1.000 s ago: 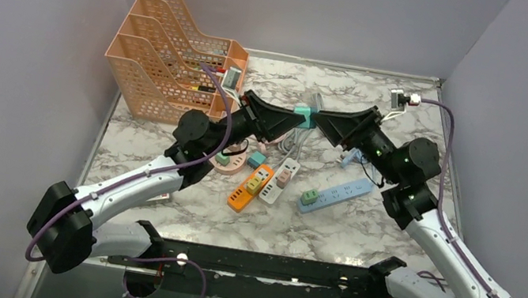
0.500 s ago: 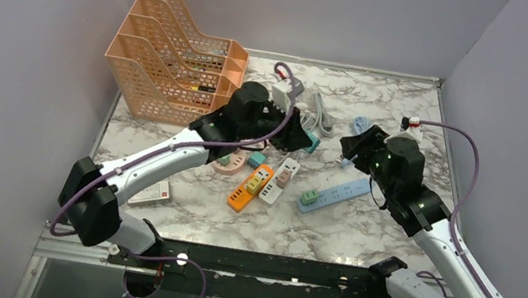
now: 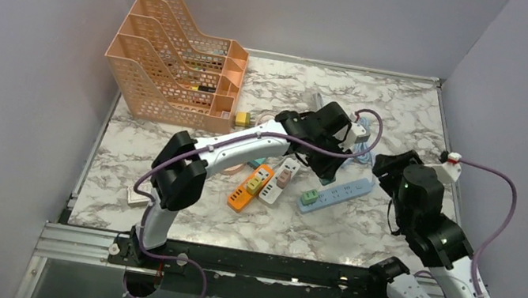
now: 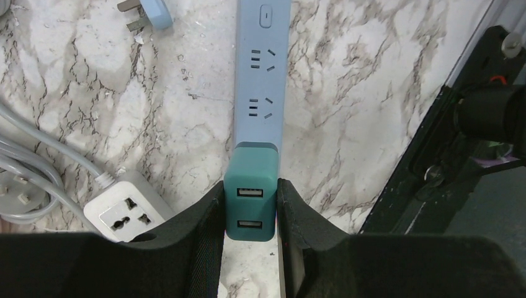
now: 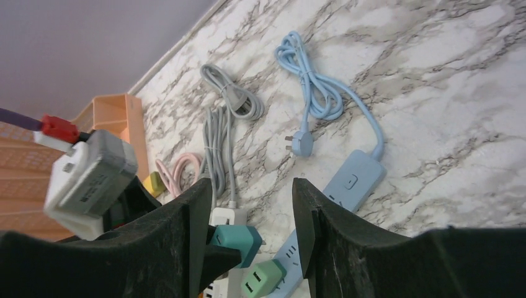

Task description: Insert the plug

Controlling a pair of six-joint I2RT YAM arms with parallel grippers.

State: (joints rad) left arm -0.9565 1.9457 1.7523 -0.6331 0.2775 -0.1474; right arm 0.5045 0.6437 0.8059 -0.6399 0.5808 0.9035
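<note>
Two arms show from above. The left gripper [image 3: 330, 174] points down with the blue power strip [image 3: 338, 191] right under its fingertips. The right gripper [image 3: 385, 165] hangs near that strip's other end.

At the left wrist, both fingers press on the sides of the teal plug [image 4: 250, 202], whose two USB ports face the camera. The strip runs straight ahead from the fingertips, and its near end is covered by the plug. This angle does not show whether the prongs reach a socket. A white power strip lies just left of the left finger. A grey cable [image 4: 37, 149] lies beyond it, and a light blue plug head [image 4: 146, 12] is farther ahead on the same side.

At the right wrist, the fingers stand apart with nothing between them. Low in the gap, the teal plug shows a bare prong, so it seems clear of the strip. A green plug [image 5: 260, 279] sits in the strip just beside it. A coiled blue cable [image 5: 307, 93] lies farther ahead.
</note>
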